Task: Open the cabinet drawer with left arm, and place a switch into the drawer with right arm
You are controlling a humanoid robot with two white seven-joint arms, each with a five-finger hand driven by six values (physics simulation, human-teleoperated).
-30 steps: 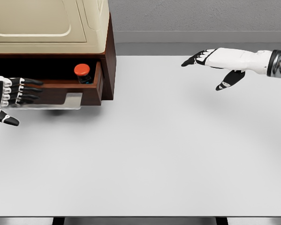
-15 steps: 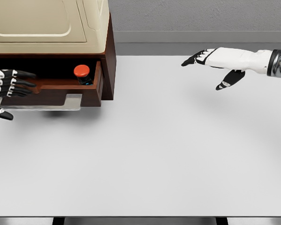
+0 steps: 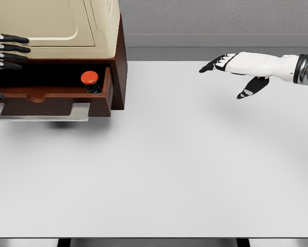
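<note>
We note the switch (image 3: 90, 80) sitting in the open drawer (image 3: 56, 98) of the cabinet (image 3: 115, 56), left hand (image 3: 4, 51) at picture's left edge, fingers extended, empty; right hand (image 3: 236, 69) released, hovering over the table (image 3: 169, 170).

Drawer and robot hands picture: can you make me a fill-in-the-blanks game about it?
1. The switch with the ____ top sits inside the drawer.
2. The drawer is pulled ____.
3. The right hand hovers above the table holding ____.
4. The left hand shows at the picture's ____ edge.

Missing words: red; open; nothing; left
</note>
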